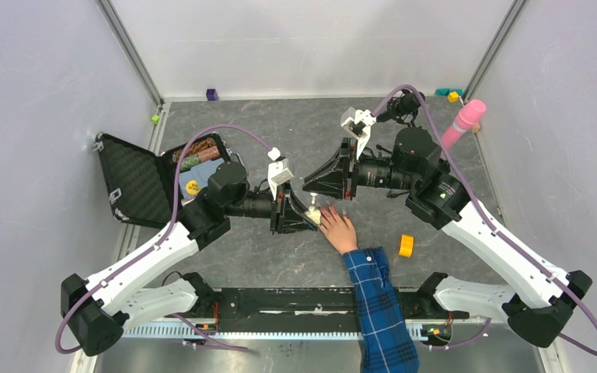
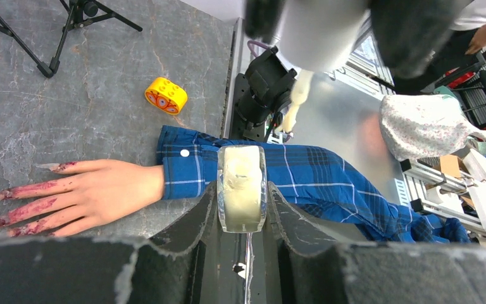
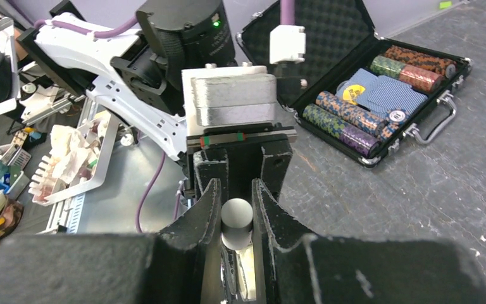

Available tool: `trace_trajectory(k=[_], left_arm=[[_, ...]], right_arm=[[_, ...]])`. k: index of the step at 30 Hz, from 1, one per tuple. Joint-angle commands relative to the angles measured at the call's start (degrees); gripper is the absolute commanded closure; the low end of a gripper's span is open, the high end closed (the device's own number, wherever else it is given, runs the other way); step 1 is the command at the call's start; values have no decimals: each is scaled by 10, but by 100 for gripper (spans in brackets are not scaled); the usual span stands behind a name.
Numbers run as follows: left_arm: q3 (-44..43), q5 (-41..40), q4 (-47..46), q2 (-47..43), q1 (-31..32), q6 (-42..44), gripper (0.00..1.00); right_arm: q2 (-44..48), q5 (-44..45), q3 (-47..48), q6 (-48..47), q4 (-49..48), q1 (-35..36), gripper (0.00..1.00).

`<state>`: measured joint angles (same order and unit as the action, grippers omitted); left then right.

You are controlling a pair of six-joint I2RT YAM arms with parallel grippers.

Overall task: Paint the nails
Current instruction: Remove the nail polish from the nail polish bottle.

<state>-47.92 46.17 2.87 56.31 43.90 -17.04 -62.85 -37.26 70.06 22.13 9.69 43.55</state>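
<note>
A pale hand (image 1: 339, 230) in a blue plaid sleeve (image 1: 378, 299) lies flat on the grey table. Its long nails (image 2: 47, 166) point left in the left wrist view, and the fingers are smeared dark pink. My left gripper (image 1: 303, 217) is shut on a small white bottle (image 2: 242, 188), just left of the fingertips. From the upper right, my right gripper (image 1: 311, 185) reaches down over the bottle. It is shut on a round grey cap (image 3: 236, 220), with the pale bottle (image 3: 247, 266) below the cap. The thin brush stem shows between them.
An open black case (image 1: 136, 183) of poker chips (image 3: 361, 120) lies at the left. A yellow block (image 1: 406, 245) sits right of the hand, and a pink bottle (image 1: 464, 123) stands at the back right. Small blocks (image 1: 212, 94) line the back wall.
</note>
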Motion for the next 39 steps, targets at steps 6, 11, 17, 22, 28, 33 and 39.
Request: trace_trajectory(k=[6,11,17,22,28,33,39], left_arm=[[1,-7,-26,-11,1,14,98],[1,-8,-26,-12,1,14,98],[-1,-8,-26,-9,1,14,98],[-2,-7,-26,-8,1,14,98],[-3,-6,-26,-6,1,14,98],[-4,-6,-26,-6,1,14,98],[-6,-6,-26,-3,2,14,98]], right_arm=[[-17,26,23,13,17,-4,100],[-23,16,22,15,16,-5,100],[-25,0,22,15,16,-4,100],[-26,-4,19,9,20,-4,100],[-33,1,20,-1,33,-4,100],[-35,-2,20,-5,39,-5,100],[-34,-11,21,-7,39,-5,100]])
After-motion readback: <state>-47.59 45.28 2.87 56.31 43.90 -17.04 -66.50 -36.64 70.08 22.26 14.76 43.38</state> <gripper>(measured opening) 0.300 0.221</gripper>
